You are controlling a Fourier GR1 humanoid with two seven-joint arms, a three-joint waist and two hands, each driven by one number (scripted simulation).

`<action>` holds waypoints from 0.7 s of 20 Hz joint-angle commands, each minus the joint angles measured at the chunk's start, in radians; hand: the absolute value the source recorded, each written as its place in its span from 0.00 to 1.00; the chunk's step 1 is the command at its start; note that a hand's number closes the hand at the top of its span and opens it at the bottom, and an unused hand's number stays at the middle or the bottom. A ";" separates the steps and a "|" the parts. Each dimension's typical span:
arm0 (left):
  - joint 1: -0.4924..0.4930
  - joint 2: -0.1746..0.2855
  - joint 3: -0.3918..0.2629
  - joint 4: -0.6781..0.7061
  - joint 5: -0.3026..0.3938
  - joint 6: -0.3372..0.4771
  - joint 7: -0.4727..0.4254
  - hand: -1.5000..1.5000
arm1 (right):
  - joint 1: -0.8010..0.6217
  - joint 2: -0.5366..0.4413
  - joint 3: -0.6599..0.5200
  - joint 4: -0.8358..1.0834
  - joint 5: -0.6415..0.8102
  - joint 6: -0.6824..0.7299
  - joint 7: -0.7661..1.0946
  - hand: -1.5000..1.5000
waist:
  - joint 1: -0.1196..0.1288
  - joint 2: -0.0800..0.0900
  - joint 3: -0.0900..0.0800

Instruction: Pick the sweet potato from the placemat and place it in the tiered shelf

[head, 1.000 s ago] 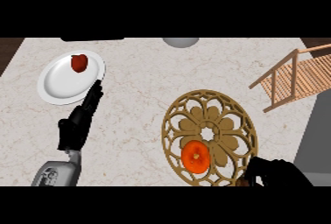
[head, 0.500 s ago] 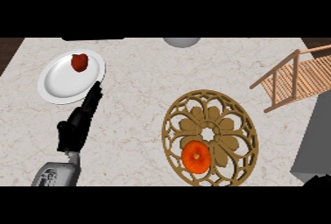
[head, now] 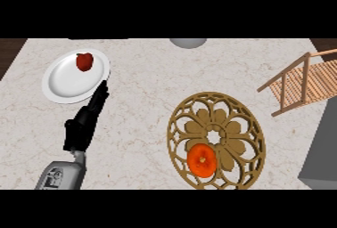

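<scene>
Pointing at the white plate, the left robot hand lies straight-fingered and empty over the pale marbled counter.

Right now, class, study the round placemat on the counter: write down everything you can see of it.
The placemat is round, tan and wood-like, cut in openwork: a flower at the centre, ringed by looping arches and a thin rim. It lies flat on the pale marbled counter, toward the view's lower right. The orange sweet potato rests on its lower left part; nothing else touches it.
</scene>
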 commanded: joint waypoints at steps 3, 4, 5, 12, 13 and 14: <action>-0.010 0.026 0.013 -0.009 0.010 -0.037 0.001 0.50 | -0.154 -0.157 -0.230 0.101 -0.199 -0.063 0.158 1.00 | 0.018 0.002 0.000; -0.051 -0.026 -0.001 0.072 -0.012 0.000 -0.024 0.50 | -0.186 -0.167 -0.197 0.087 -0.170 -0.093 0.220 1.00 | 0.017 0.005 0.000; -0.010 0.006 0.012 -0.001 0.010 -0.022 0.008 0.50 | -0.179 -0.218 -0.310 0.140 -0.242 -0.081 0.215 1.00 | 0.015 0.001 0.000; -0.031 0.012 0.032 0.050 0.017 -0.052 -0.032 0.50 | -0.390 -0.401 -0.245 0.311 -0.165 -0.141 0.335 1.00 | 0.029 0.006 0.000; -0.010 0.027 0.034 -0.055 0.038 -0.068 0.047 0.50 | -0.389 -0.431 -0.304 0.341 -0.217 -0.110 0.355 1.00 | 0.027 0.002 0.001; 0.041 -0.035 -0.029 -0.053 -0.021 -0.010 -0.001 0.50 | -0.423 -0.437 -0.266 0.387 -0.162 -0.135 0.334 1.00 | 0.031 0.004 0.001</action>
